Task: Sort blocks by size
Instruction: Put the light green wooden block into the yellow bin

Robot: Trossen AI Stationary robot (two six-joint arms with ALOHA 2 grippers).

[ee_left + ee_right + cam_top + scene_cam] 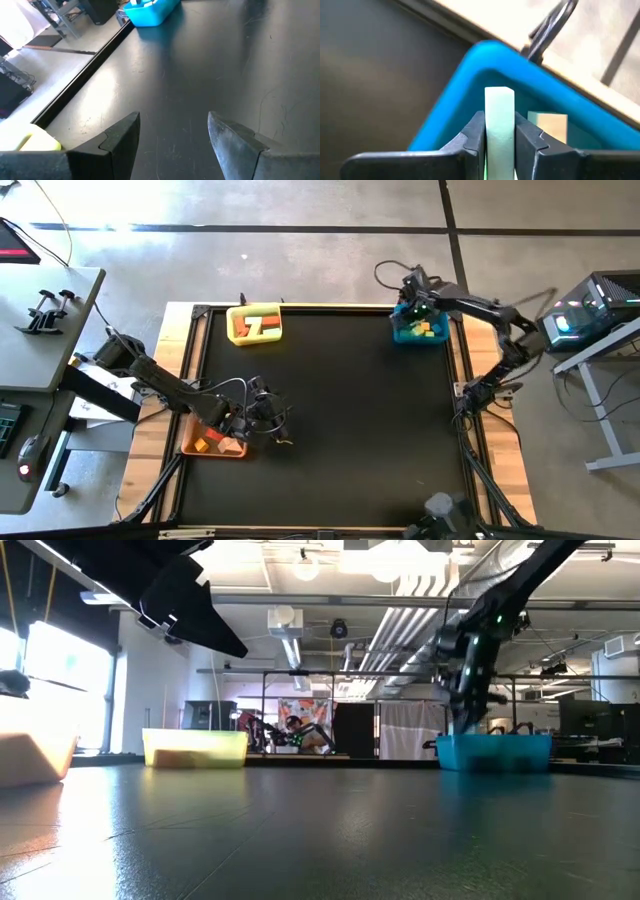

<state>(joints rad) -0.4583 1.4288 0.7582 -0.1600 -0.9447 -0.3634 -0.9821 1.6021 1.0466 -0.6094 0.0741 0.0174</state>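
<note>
At the far right corner of the counter, over the blue bin, the right pincer pinches a mint block standing upright between its fingers, while the left pincer waits spread beside the orange bin.

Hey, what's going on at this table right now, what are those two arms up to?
A two-armed robot is sorting blocks into bins. The right gripper is over the blue bin at the table's far right corner, its fingers shut on a mint block. The left gripper hangs open beside the orange bin near the front left. A yellow bin with red and orange blocks sits at the far left.
</note>
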